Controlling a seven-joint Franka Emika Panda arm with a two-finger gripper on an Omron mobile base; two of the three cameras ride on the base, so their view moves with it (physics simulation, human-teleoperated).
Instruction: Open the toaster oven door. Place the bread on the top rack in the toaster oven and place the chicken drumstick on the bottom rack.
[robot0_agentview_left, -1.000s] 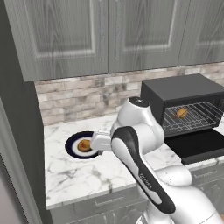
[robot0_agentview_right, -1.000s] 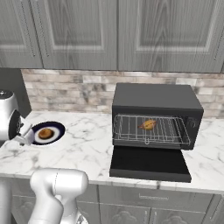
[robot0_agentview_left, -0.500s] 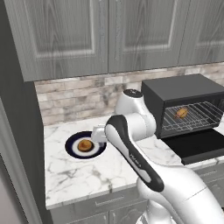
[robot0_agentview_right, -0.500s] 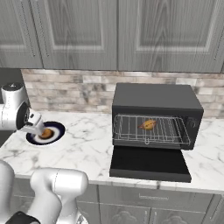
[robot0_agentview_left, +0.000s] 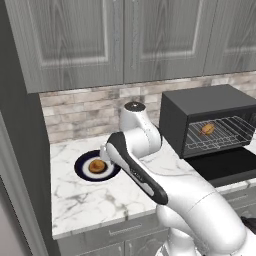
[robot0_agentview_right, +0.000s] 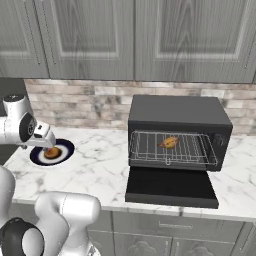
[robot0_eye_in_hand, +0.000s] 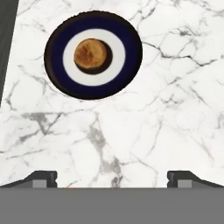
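The gripper hangs above the marble counter with its jaws spread wide and nothing between them, its two dark tips framing bare stone. Just ahead of it sits a dark blue and white plate with the bread, a round golden-brown bun, at its centre, untouched. Farther along the counter to the right, the toaster oven stands with the toaster oven door already folded down flat. The chicken drumstick lies on a wire rack inside; which rack I cannot tell. So the door is done, the meat looks placed, and the bread remains to be picked up and set on the top rack.
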